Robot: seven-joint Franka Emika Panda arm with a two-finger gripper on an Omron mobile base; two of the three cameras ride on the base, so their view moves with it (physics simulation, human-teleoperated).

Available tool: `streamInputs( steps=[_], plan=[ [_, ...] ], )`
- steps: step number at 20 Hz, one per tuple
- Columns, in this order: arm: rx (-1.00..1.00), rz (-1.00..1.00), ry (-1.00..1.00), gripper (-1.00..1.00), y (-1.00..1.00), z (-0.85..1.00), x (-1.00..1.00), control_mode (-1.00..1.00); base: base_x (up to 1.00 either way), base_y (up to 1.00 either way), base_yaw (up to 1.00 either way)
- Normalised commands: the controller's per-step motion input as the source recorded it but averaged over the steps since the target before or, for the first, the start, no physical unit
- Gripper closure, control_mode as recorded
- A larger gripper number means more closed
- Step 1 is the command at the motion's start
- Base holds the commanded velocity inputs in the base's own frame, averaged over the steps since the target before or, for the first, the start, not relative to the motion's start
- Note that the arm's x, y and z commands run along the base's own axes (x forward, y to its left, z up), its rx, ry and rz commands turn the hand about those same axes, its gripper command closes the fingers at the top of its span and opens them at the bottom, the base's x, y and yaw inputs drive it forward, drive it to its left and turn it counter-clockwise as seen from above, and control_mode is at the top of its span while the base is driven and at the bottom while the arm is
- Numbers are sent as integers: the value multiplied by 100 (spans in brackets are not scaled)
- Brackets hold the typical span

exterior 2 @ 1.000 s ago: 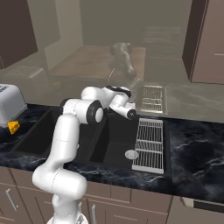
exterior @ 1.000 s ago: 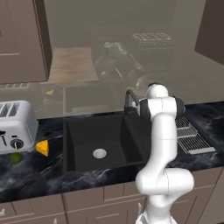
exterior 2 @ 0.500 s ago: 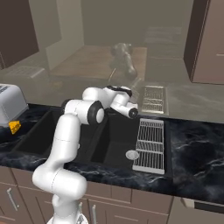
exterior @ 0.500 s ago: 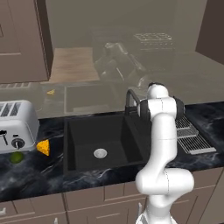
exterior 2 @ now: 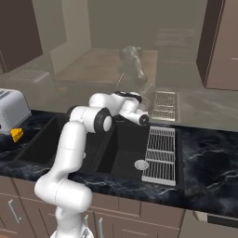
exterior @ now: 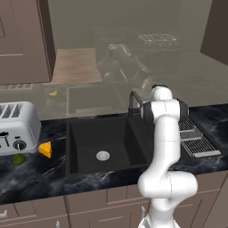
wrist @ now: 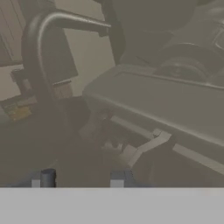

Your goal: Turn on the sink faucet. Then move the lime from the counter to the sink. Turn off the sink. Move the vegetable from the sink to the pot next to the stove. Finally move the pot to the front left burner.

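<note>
The black gooseneck sink faucet (exterior: 132,100) rises at the back rim of the black sink (exterior: 80,147). My gripper (exterior 2: 143,120) is right at it. In the hand view the faucet (wrist: 38,61) arches up at the left, just beyond my gripper (wrist: 81,179), whose fingertips (wrist: 46,177) stand apart with nothing between them. The lime (exterior: 18,159) lies on the counter (exterior: 40,173) in front of the toaster, far left of the gripper. The pot, stove and burner are out of view.
A silver toaster (exterior: 17,127) stands at the left, with an orange cheese wedge (exterior: 44,149) beside it. A wire drying rack (exterior 2: 161,148) lies over the right of the sink. Each basin has a round drain (exterior: 103,155).
The hand has edged slightly to the right by the faucet. The arm, lime and cheese wedge have stayed put.
</note>
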Motion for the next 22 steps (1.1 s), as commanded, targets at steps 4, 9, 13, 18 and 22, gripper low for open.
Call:
streamInputs(
  steps=[4, 9, 13, 18, 22],
  plan=[
    [10, 0, 7, 100, -100, -74, -10, -100, 0, 0, 0],
    [10, 0, 6, 100, -100, -76, -13, -100, 0, 0, 0],
    [11, 0, 4, 100, -100, -74, -20, -100, 0, 0, 0],
    [11, 0, 5, 100, -100, -74, -17, -100, 0, 0, 0],
    [11, 0, 6, 100, -99, -69, -9, -100, 0, 0, 0]
  ],
)
